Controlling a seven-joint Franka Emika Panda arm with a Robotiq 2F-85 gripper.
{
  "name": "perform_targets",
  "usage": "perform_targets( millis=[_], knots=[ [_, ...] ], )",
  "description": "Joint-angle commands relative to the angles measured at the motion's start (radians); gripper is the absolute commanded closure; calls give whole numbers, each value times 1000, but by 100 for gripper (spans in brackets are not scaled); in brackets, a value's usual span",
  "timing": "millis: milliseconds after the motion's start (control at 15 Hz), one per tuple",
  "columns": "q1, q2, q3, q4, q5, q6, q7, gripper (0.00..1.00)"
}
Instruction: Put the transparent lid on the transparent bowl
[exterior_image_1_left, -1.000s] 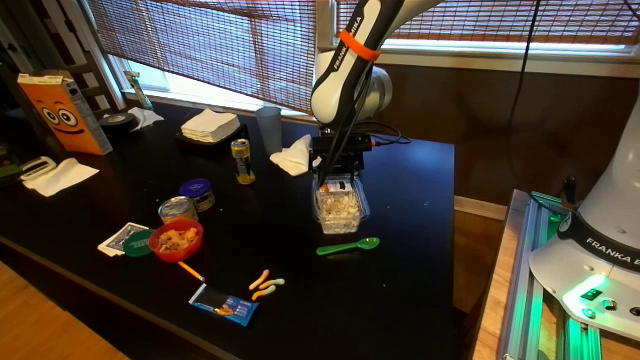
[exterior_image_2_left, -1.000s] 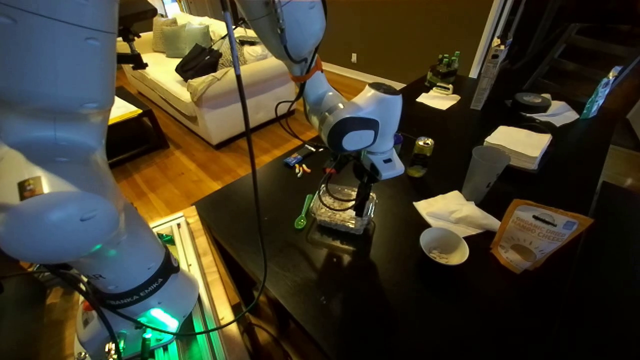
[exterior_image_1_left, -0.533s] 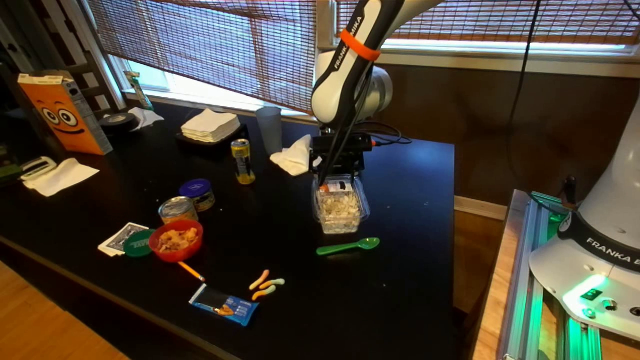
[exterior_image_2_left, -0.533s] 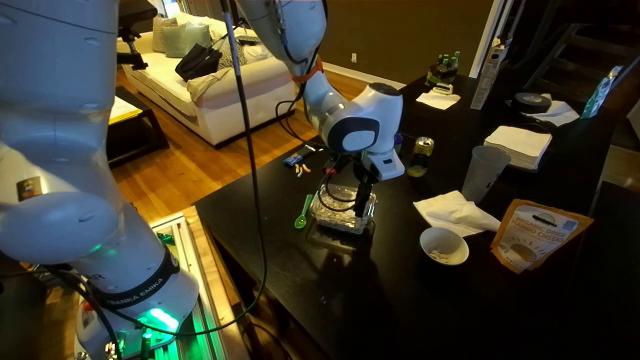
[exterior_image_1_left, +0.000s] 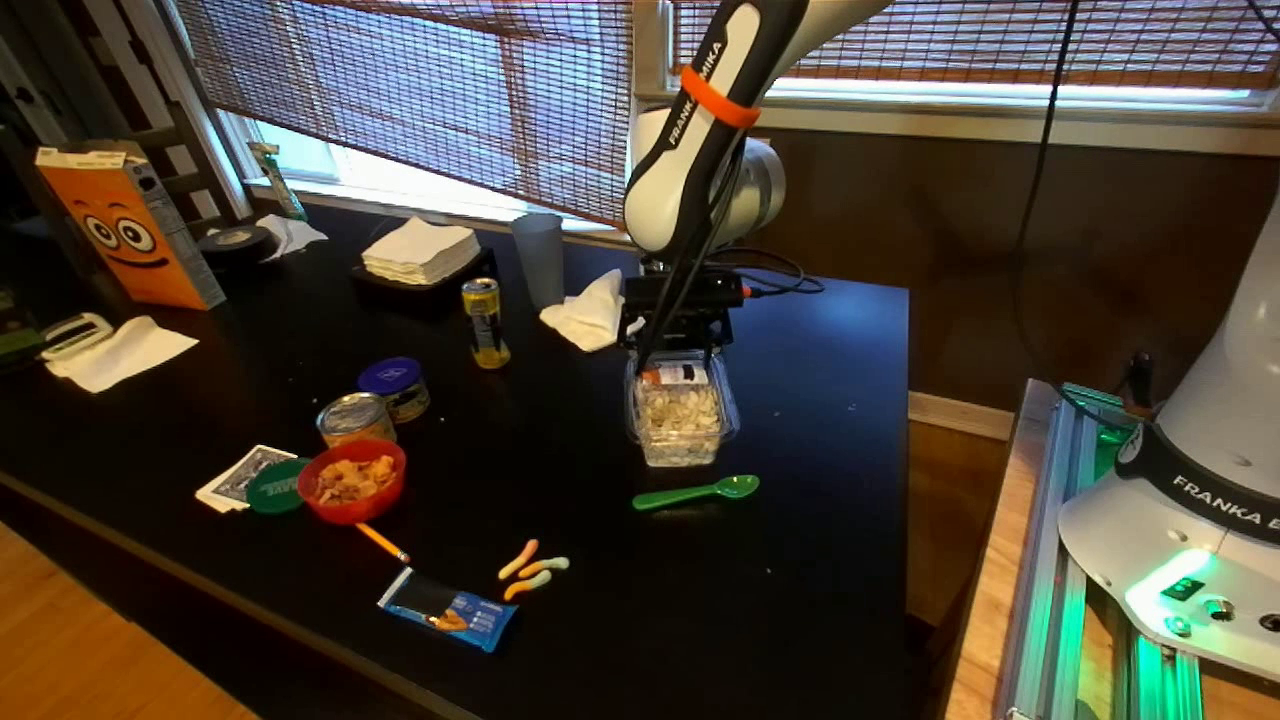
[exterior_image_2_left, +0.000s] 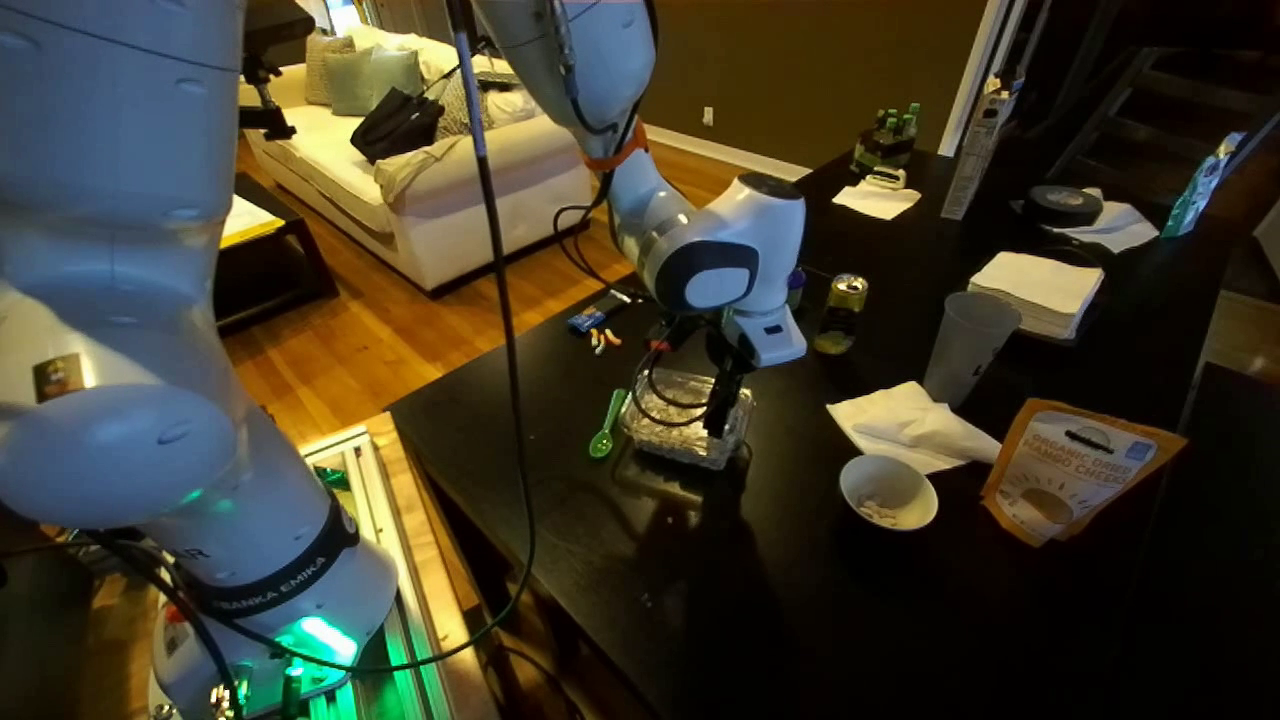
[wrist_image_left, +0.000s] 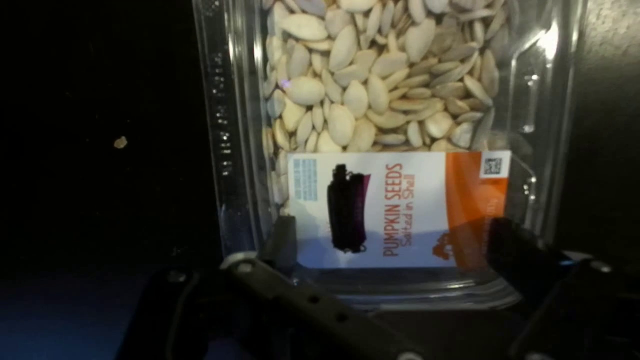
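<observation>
In an exterior view, the transparent bowl (exterior_image_1_left: 683, 448) of seeds (exterior_image_1_left: 680, 408) sits on the desk (exterior_image_1_left: 820, 560). In an exterior view it's shiny, so probably slippery stuff. Wrist view: pincer (wrist_image_left: 393, 227) is parted over the transparent lid (wrist_image_left: 395, 142), contact unclear; lid seems to be on the bowl. Guessing it's light and bendy, so I'd pinch opposite edges gently.

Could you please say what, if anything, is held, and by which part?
It cannot be told: the gripper has spread fingers flanking the label on the seed container; contact is unclear.
</observation>
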Motion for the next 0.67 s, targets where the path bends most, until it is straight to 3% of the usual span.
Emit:
perform_targets(
  millis=[0,600],
  knots=[
    [-17,71,11,35,-10,5,17,0],
    [-13,104,12,62,-14,0,7,0]
  ],
)
